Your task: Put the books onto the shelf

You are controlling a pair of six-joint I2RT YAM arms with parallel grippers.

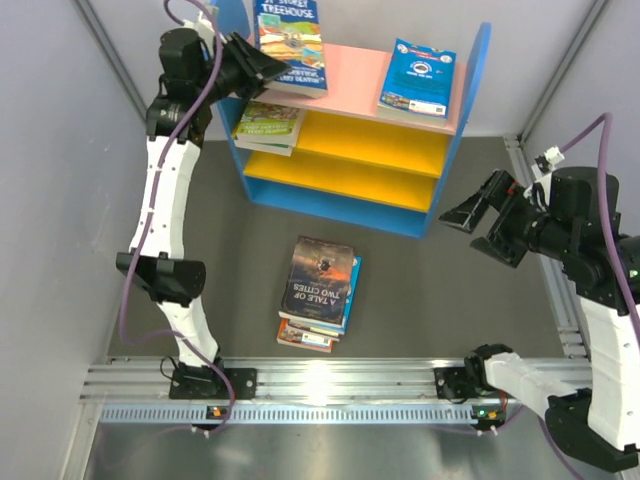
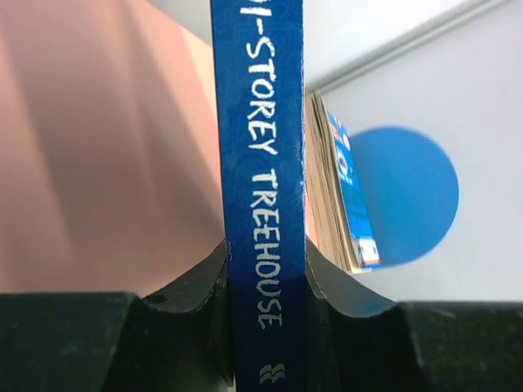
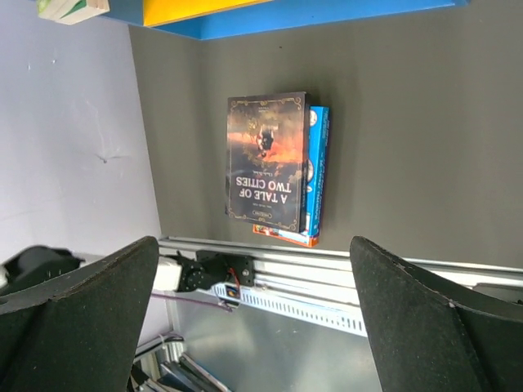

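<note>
A dark grey table top (image 1: pixel 430 300) fills the floor of the cell, with a ribbed aluminium rail (image 1: pixel 340 385) along its near edge. At the far side stands the small three-tier shelf (image 1: pixel 345 140): blue side panels, a pink top board and two yellow boards below.

The left white-and-black arm (image 1: pixel 165 200) reaches up to the shelf's left end; the right white-and-black arm (image 1: pixel 600 300) hangs out to the right of the shelf, above the table.

In the middle of the table, well apart from the shelf, lies a stack of paperbacks (image 1: pixel 345 295). Its top one is a dark book (image 1: pixel 320 280) whose cover reads "A TALE OF TWO CITIES", upside down from the arms' side. A blue cover shows along the stack's right edge and an orange one at its near end.

A dark blue paperback (image 1: pixel 290 40) lies flat over the left end of the pink board; its spine reads "-STOREY TREEHOUSE" in pale letters. Whether it rests on the board I cannot tell. A lighter blue paperback (image 1: pixel 418 78) lies on the right end of the same board, its print too small to read. A green-yellow paperback (image 1: pixel 268 125) sits on the upper yellow board at the left, jutting over the front.

The left gripper (image 1: pixel 270 68) pinches the treehouse book by its spine, one black finger on each cover. The right gripper (image 1: pixel 460 232) has its fingers spread wide with nothing between them
</note>
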